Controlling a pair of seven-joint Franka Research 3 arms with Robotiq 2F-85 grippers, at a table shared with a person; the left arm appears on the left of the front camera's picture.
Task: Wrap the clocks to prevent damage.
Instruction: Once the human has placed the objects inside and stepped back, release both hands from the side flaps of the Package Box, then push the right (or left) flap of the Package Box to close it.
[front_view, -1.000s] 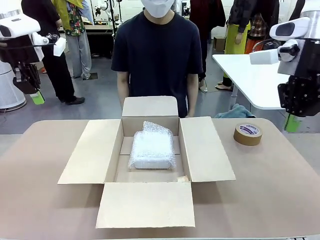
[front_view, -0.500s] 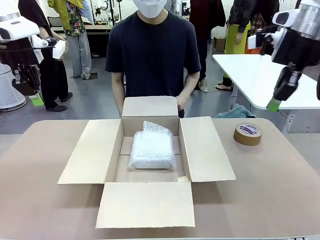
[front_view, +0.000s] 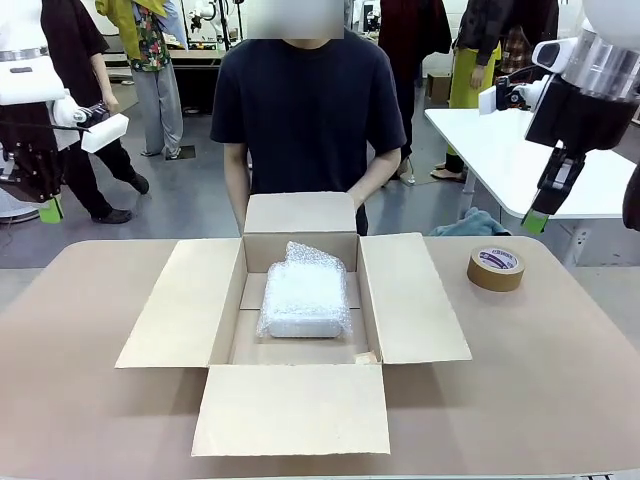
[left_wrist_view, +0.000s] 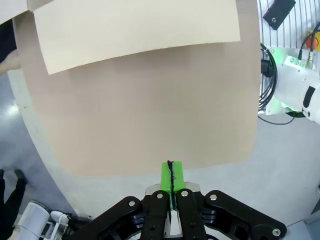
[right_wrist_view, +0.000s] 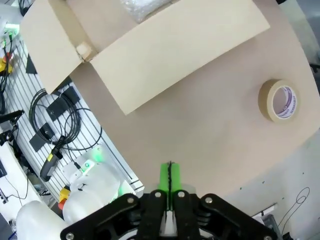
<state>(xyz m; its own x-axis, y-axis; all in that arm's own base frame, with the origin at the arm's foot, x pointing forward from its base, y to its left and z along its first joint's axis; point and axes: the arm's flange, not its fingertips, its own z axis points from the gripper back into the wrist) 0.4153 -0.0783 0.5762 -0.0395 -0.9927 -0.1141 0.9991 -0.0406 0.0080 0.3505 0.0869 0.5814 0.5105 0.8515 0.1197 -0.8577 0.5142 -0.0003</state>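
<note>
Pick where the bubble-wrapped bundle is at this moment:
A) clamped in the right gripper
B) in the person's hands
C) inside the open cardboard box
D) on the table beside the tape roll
C: the bubble-wrapped bundle lies on the floor of the open cardboard box, whose flaps are spread flat. The tape roll sits apart from it on the table.

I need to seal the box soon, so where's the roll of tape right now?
In the front view the tape roll lies flat on the right side of the table, just past the right flap of the open cardboard box.
</note>
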